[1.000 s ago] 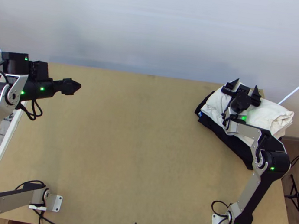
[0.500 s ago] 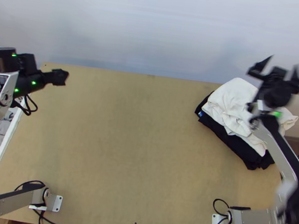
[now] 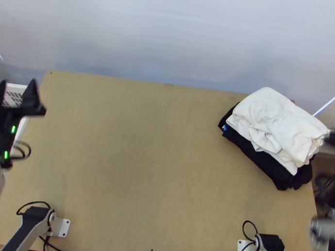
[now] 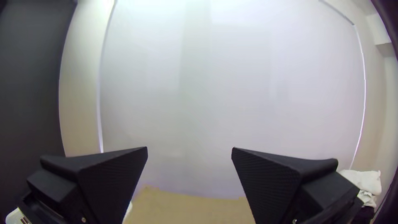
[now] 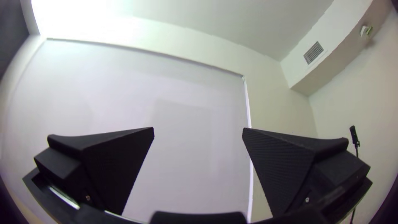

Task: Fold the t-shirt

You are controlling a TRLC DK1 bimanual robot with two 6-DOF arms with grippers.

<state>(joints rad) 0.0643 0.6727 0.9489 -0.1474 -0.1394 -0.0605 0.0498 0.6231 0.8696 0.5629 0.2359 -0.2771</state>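
From here the surface (image 3: 155, 148) looks like smooth wood, the white cloth (image 3: 278, 119) matt, the left tool (image 3: 18, 81) dull, ribbed plastic.

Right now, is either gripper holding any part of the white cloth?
No, the left gripper and right gripper are both open and empty.

The top view looks steeply down at the desk (image 3: 161, 173); both wrist views face past their near fingers (image 3: 33, 103), sharing the white panel (image 4: 232, 91).

2 black fingers (image 5: 282, 166) stand apart before 1 pale panel (image 5: 182, 120).
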